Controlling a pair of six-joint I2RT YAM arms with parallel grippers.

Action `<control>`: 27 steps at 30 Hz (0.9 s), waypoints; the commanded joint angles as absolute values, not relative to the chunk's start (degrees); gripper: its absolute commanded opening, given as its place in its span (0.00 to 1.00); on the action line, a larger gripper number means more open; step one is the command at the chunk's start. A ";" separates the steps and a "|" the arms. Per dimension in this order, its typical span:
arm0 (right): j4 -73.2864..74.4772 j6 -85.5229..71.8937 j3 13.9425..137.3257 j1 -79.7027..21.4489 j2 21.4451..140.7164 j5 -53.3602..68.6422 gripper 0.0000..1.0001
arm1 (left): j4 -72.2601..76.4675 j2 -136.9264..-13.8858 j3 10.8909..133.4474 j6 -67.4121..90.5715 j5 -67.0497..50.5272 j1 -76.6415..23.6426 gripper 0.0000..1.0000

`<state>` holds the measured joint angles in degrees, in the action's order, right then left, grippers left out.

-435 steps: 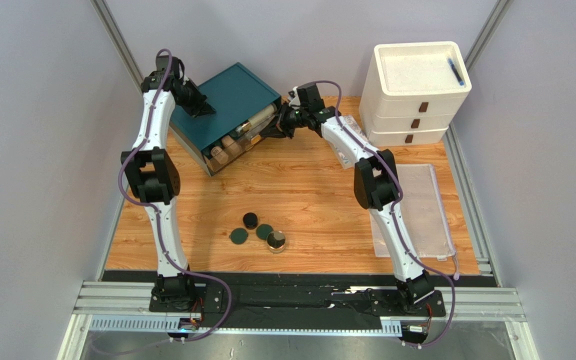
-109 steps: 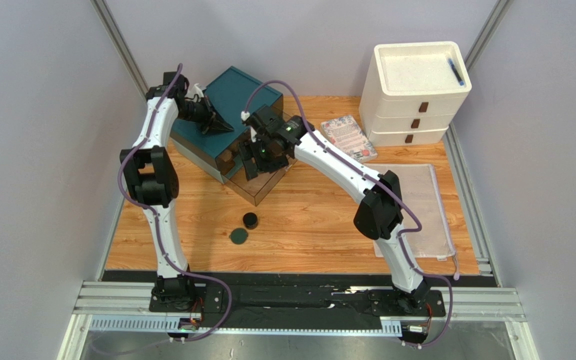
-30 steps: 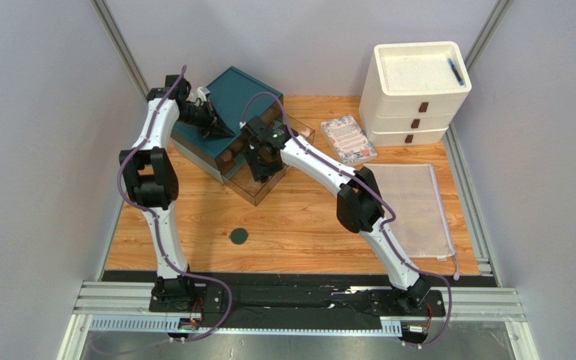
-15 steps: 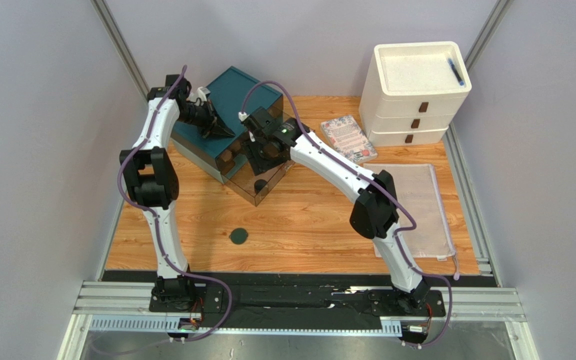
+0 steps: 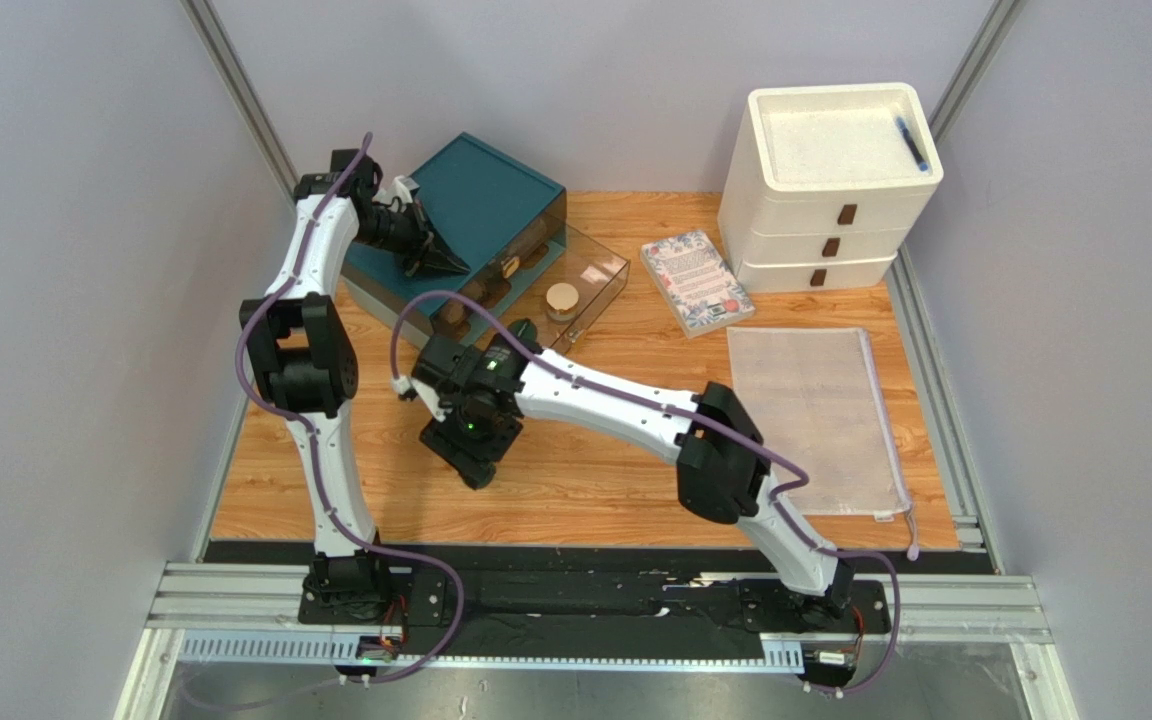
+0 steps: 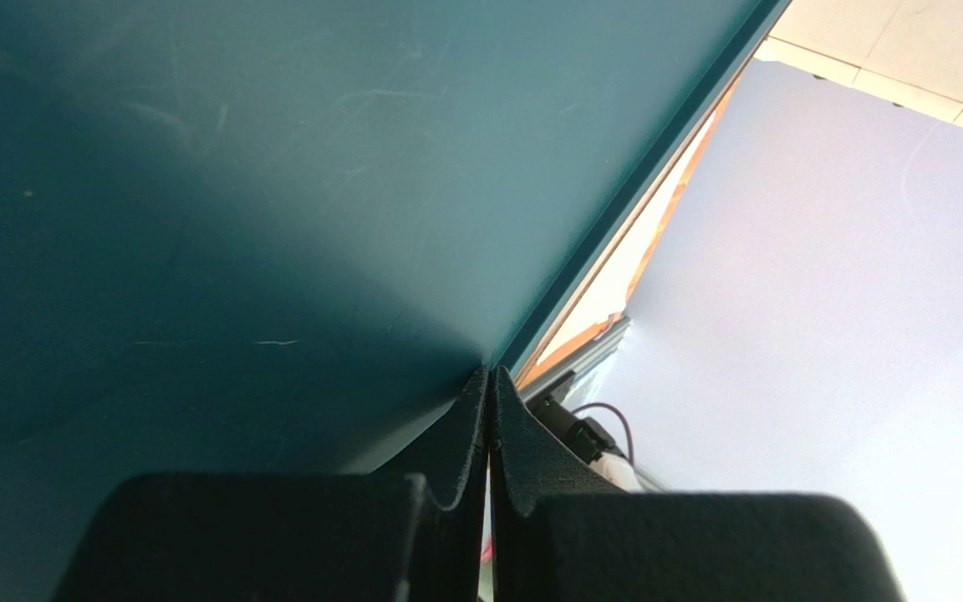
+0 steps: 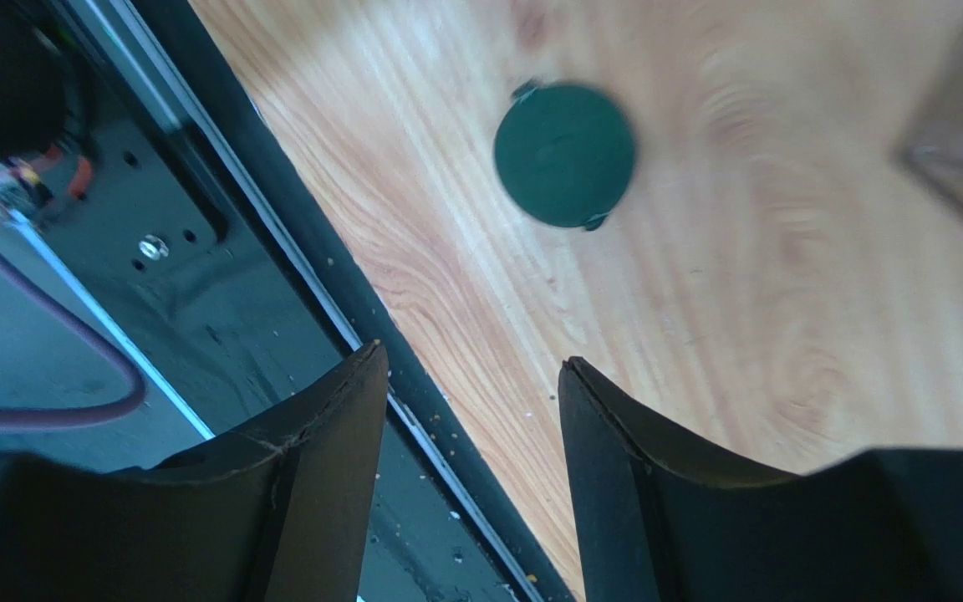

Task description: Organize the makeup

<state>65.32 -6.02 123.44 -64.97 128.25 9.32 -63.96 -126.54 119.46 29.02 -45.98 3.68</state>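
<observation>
Wooden plank-grain counter (image 5: pixel 612 450) carries everything. At its far right corner stands a white three-drawer plastic cabinet (image 5: pixel 835 180) with brown pulls. At the far left corner a teal rectangular box (image 5: pixel 485 188) sits askew, and a smoky clear plastic drawer (image 5: pixel 602 308) juts from its side toward the middle of the counter. Along the right edge lies a flat clear mesh zip pouch (image 5: pixel 815 420), and a flat patterned booklet (image 5: pixel 695 281) lies between the cabinet and the drawer.

Inside the drawer rest beige and brown-capped cosmetics (image 5: pixel 560 297), several seen as round tops; their exact number cannot be told.

The left gripper (image 6: pixel 488 408) is over the teal box, its two black fingers pressed together along a thin seam with nothing between them, tips against the teal surface close to its edge.

The right gripper (image 7: pixel 468 376) is stretched across to the near left part of the counter and points down, its fingers spread wide and holding nothing.

A round dark green compact (image 7: pixel 565 154) lies flat on the wood near the near edge, just beyond those fingertips and apart from them; the top view hides it under the gripper
</observation>
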 commanded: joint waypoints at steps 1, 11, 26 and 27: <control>68.99 -3.52 121.73 -65.13 133.40 10.90 0.56 | -66.53 -130.96 118.21 26.81 -31.73 5.45 0.00; 64.25 -6.77 121.99 -66.36 138.16 5.54 0.57 | -66.97 -130.26 117.78 26.63 -31.29 6.06 0.00; 61.00 -8.26 128.49 -66.18 142.38 6.42 0.58 | -67.50 -129.11 116.19 25.75 -30.94 6.15 0.00; 60.74 -8.61 129.02 -66.09 142.90 6.42 0.57 | -67.50 -128.94 116.10 25.75 -30.85 6.24 0.00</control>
